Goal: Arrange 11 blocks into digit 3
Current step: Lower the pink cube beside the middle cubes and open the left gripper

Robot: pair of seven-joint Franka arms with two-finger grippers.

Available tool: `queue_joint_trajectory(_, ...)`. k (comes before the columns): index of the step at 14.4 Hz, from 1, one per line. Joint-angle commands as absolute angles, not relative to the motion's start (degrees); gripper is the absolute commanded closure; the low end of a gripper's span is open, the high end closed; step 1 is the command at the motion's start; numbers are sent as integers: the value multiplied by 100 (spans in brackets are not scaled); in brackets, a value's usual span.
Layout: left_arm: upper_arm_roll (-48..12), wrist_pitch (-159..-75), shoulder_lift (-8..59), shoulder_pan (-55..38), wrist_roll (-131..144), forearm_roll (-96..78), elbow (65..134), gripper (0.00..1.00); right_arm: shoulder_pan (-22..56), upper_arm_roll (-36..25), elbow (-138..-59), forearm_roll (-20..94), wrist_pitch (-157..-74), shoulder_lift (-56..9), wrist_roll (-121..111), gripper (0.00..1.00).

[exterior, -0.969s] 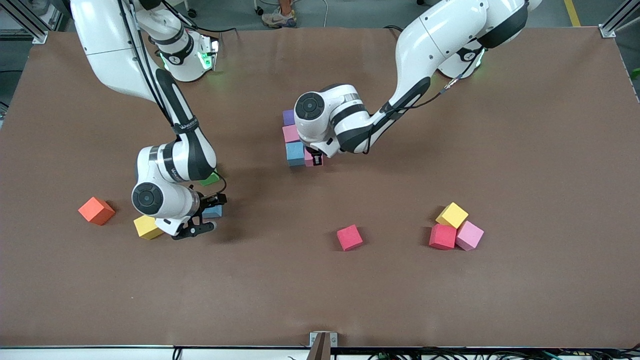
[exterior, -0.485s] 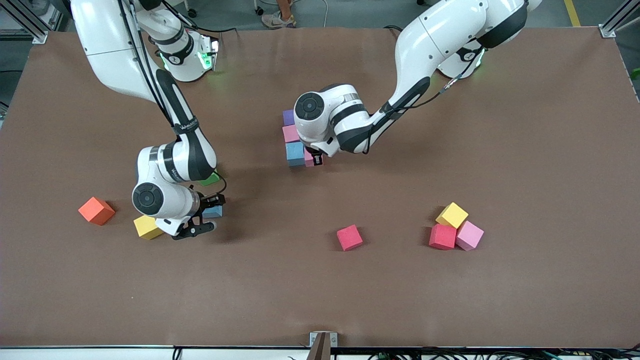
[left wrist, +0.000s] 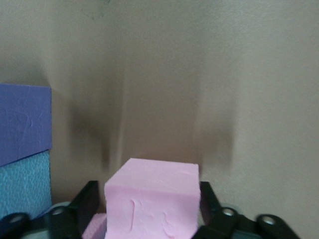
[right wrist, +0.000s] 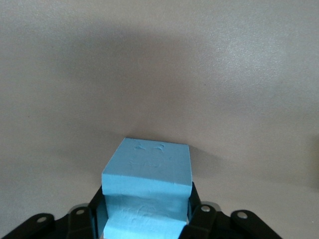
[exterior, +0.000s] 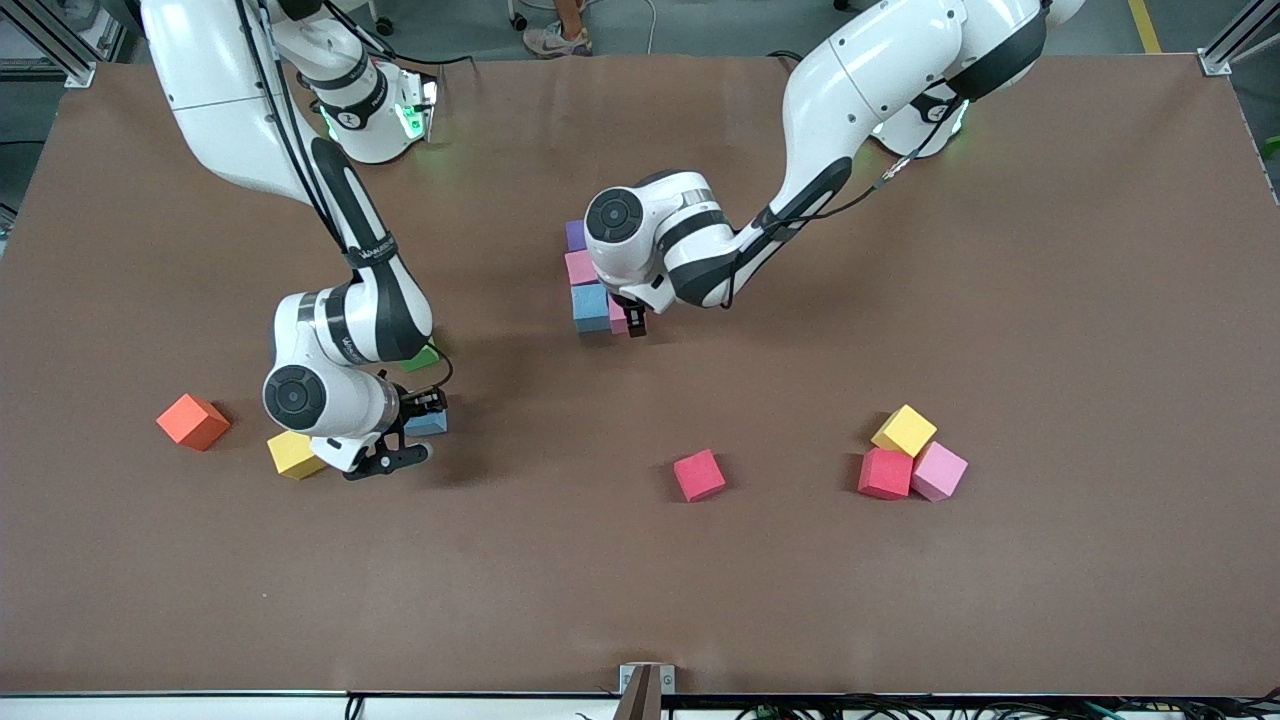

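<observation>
1. The left gripper [exterior: 632,322] is low at the growing figure, its fingers [left wrist: 87,205] parted with a thin gap either side of a pink block [left wrist: 153,199] that sits on the counter [exterior: 1000,300]; it no longer grips, so I judge this block just placed.
2. That pink block lies touching the light blue block [exterior: 590,305], which heads a straight line with another pink block [exterior: 580,266] and a purple block [exterior: 576,235] farther from the front camera.
3. To finish this step well, lift straight up so neither finger drags the cube off its neighbour.
4. The right gripper [exterior: 410,437] is down toward the right arm's end of the counter, its fingers closing on a second light blue block [right wrist: 147,191]; the grip is not yet firm.
5. Raise it vertically, since a yellow block [exterior: 295,453] and a green block [exterior: 421,357] lie near.
6. Loose blocks still wait nearer the front camera: a red block [exterior: 698,474], and a touching cluster of yellow [exterior: 904,430], red [exterior: 885,473] and pink [exterior: 939,471].
7. An orange cube [exterior: 192,421] sits apart; leave it.
</observation>
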State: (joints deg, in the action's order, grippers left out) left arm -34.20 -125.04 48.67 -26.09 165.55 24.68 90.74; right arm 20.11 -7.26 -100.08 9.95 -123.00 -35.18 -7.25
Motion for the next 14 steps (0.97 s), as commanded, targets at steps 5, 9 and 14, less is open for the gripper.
queue_joint_trajectory(5, -3524, -11910, 4624, -2760, 18880, 2813, 8991, 0, 2030, -721, -9958, 1072, -12349, -3516, -712, 66)
queue_joint_trajectory(9, -3823, -11524, 4465, -2663, 18818, 2804, 8773, 0, 2056, -721, -9388, 1081, -12243, -3507, -721, 66)
queue_joint_trajectory(14, -3823, -10785, 3938, -2190, 16363, 2795, 8745, 0, 2495, -721, -8983, 1107, -12234, -3603, -222, 66)
